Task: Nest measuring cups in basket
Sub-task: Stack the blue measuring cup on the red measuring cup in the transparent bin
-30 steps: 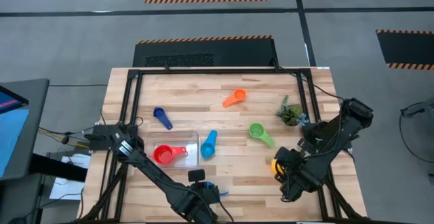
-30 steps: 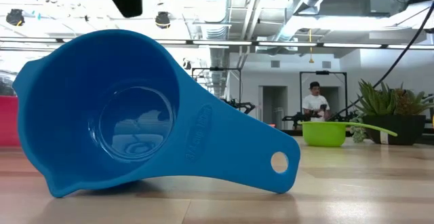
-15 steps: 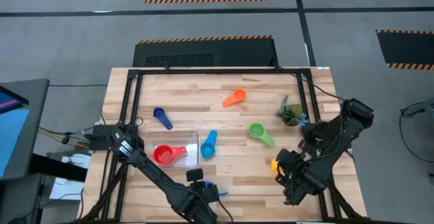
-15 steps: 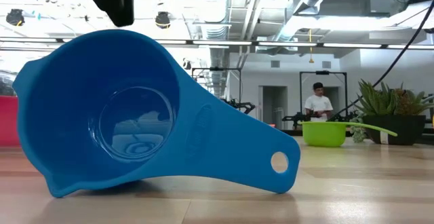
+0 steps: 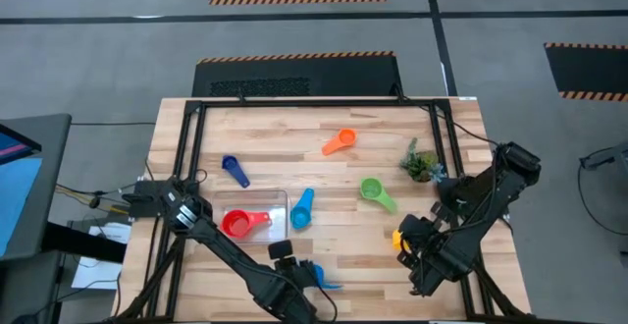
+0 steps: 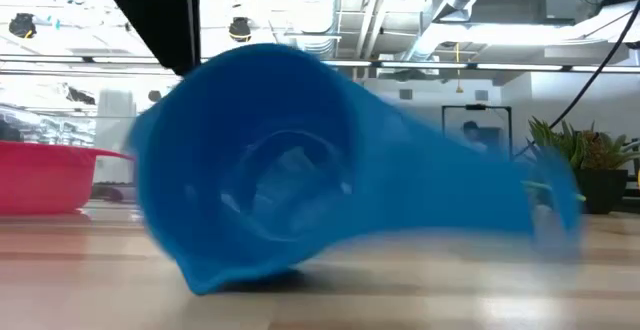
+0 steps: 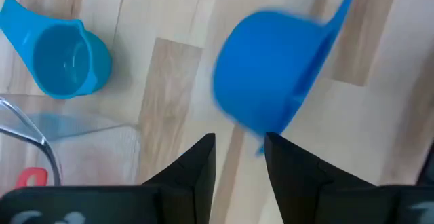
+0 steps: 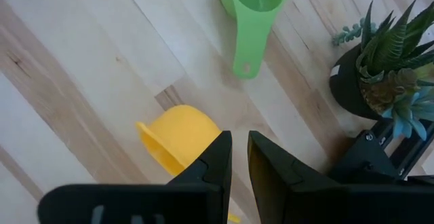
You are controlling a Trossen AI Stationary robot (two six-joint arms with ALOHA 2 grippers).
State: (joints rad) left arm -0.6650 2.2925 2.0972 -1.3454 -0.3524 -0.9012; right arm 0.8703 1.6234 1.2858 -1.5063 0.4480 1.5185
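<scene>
A big blue measuring cup [image 5: 322,279] lies on its side at the table's near edge. It is blurred in the low view [image 6: 300,190] and just beyond my left gripper's [image 7: 239,146] open fingers [image 7: 271,81]. The clear basket [image 5: 280,198] holds a red cup [image 5: 238,224]. A light-blue cup [image 5: 301,208] rests against the basket's right wall. Dark-blue [image 5: 235,172], orange [image 5: 339,143] and green [image 5: 375,191] cups lie on the table. My right gripper [image 8: 239,146], near the right edge, is partly open near a yellow cup [image 8: 180,139]. My left gripper comes at the big blue cup from above, its fingertips [image 7: 274,149] at the cup's rim [image 7: 261,142]. Whether they touch it, I cannot tell. My right gripper hangs above the yellow cup. Its left finger [image 8: 217,159] covers part of the cup, so that part does not show.
A small potted plant [image 5: 420,162] stands near the right edge, close to my right arm and beyond the green cup [image 8: 252,7]. Black frame rails run along the table's left, far and right sides. Bare wood lies between the basket and the yellow cup.
My left gripper has come down over the big blue cup. The cup has rocked and turned on the table, its handle swinging toward the right edge, and it is still moving. My right arm has kept still.
</scene>
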